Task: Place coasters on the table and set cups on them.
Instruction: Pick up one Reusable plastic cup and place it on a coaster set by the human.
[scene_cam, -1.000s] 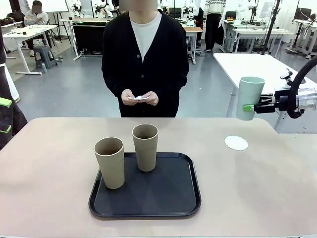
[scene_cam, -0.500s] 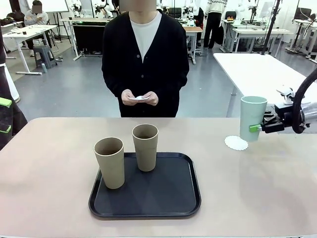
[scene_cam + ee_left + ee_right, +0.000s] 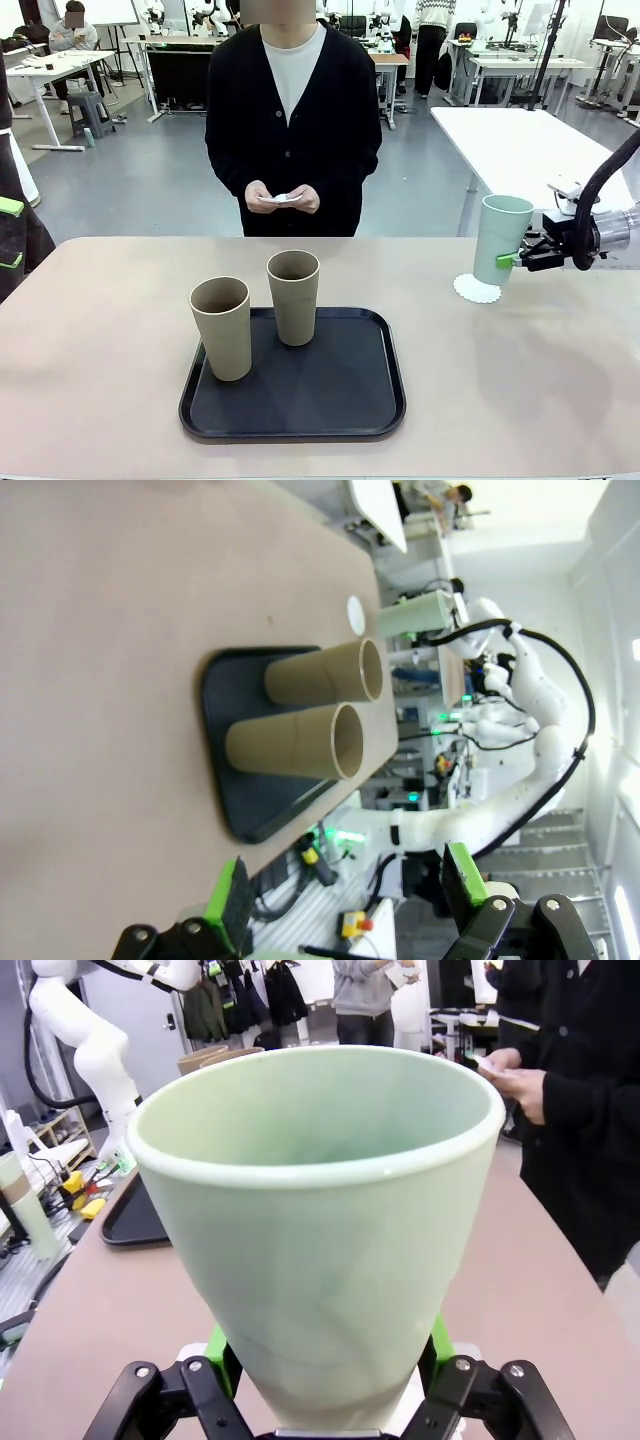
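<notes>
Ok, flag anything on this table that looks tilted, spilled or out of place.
Only the mint cup, clamped in the right gripper, leans a little, its rim tipped toward the arm and its base over the doily. Both tan cups stand upright on the black tray. Nothing looks spilled or damaged.

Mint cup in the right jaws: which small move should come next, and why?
Probably ease the mint cup straight down: it leans slightly, its base at the coaster on the table, and the right jaws are shut on it; contact is unclear.
</notes>
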